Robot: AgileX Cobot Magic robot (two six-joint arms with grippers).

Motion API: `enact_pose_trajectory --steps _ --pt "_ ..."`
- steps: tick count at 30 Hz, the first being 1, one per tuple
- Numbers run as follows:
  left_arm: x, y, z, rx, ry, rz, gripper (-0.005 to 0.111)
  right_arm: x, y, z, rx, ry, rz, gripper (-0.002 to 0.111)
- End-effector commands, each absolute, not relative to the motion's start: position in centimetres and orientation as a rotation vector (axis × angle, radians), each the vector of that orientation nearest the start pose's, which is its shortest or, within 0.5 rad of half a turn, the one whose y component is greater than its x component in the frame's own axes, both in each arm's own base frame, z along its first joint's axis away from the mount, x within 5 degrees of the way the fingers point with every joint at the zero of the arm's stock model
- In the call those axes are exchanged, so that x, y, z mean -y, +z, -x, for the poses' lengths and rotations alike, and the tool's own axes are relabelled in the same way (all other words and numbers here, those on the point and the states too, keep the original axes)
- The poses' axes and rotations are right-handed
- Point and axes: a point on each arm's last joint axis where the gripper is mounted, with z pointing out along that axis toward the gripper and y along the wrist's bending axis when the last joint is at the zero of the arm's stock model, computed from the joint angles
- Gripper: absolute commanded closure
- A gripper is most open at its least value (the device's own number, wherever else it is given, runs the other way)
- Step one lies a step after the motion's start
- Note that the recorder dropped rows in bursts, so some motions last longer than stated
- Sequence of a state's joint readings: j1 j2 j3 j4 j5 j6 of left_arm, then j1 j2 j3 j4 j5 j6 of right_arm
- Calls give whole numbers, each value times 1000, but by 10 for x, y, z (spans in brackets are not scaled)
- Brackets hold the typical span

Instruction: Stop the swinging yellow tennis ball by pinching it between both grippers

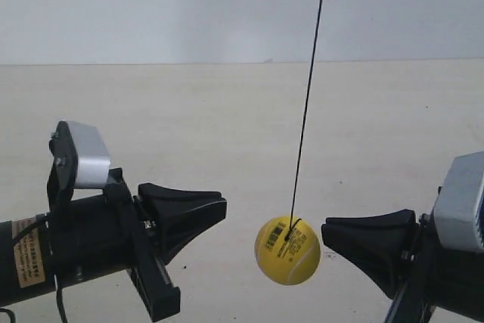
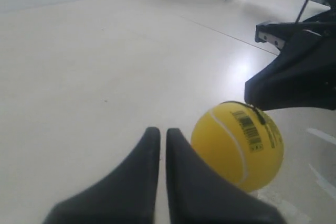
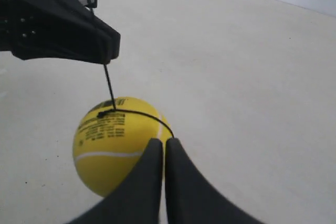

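SWINGING BALL, LEFT GRIPPER CLOSING IN: The ball (image 1: 287, 250) hangs on a slanting black string (image 1: 308, 88) over a pale matt surface (image 1: 227, 126). It sits between the two grippers, nearer the arm at the exterior view's right, and appears to touch neither.

The left gripper (image 2: 161, 131) and right gripper (image 3: 163, 141) each have their jaws pressed together, with only a hairline slit between them, and grasp nothing.

The step in hand looks like the approach: both noses point at the ball, but the pinch is not yet made. The next move likely calls for the left arm to advance, timed to the swing, while the right stays nearly still, so that they meet the ball on opposite sides.

The ball is smooth, bright yellow, with white seams and a barcode print. The jaws are tapered, hard and black, and a round ball could slip sideways off such narrow tips.
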State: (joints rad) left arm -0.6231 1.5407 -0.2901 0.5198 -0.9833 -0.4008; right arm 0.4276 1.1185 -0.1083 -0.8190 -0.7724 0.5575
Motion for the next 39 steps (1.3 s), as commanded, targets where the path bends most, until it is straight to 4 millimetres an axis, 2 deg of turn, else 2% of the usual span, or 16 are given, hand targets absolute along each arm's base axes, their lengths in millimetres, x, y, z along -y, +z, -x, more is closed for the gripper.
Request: enact_pose_trajectory --steps 1,6,8,13,39 --pt "173 158 -167 -1722 -950 -823 102 -107 182 -121 -1723 741 859 108" --pt "184 155 -173 -1744 -1014 -850 102 -107 182 -121 -1725 745 861 108" --pt "194 154 -174 -1730 -1034 -874 102 -107 182 -121 -1730 741 861 108" --pt "206 152 -175 -1739 -1028 -915 102 -107 181 -121 -1737 732 863 108" --pt "206 153 -177 -1737 -1014 -906 102 -104 179 -124 -1765 693 834 108"
